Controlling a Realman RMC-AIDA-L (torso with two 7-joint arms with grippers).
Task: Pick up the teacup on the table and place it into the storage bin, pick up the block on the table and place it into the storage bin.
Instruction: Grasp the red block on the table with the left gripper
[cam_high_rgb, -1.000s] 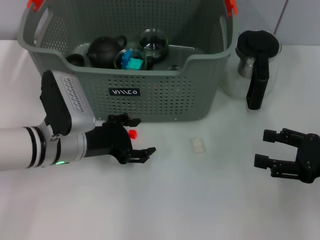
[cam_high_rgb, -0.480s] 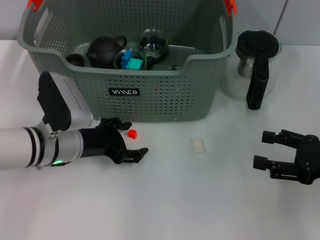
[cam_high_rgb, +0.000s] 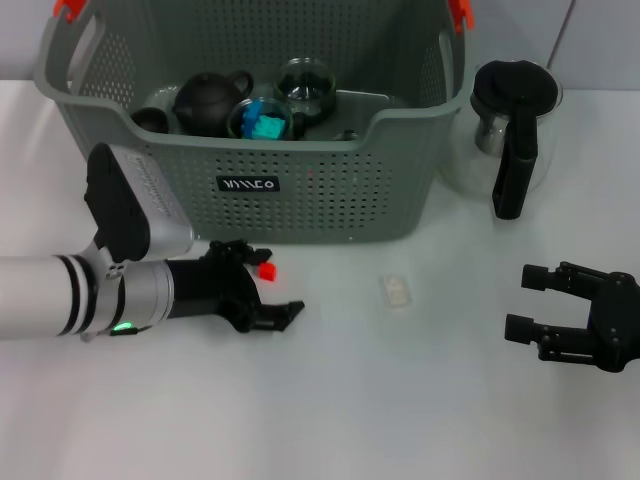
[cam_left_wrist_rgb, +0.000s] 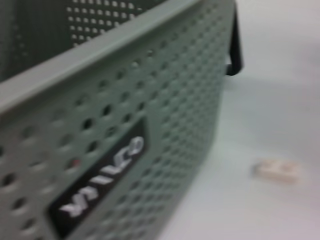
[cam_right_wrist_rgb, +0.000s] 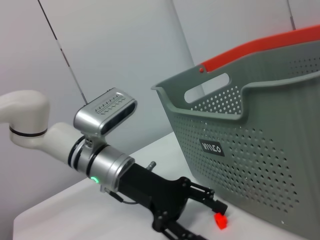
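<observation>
Trouble is looming at the left gripper (cam_high_rgb: 268, 283), whose fingers are gaping empty around the small red plastic block (cam_high_rgb: 267, 270) lying on the white worktop (cam_high_rgb: 330, 400) just beside the large grey perforated plastic storage bin (cam_high_rgb: 320, 195): closing off-centre risks flicking it away

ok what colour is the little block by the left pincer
Red block, on the table beside the left pincer; clearest in the head view.
</observation>
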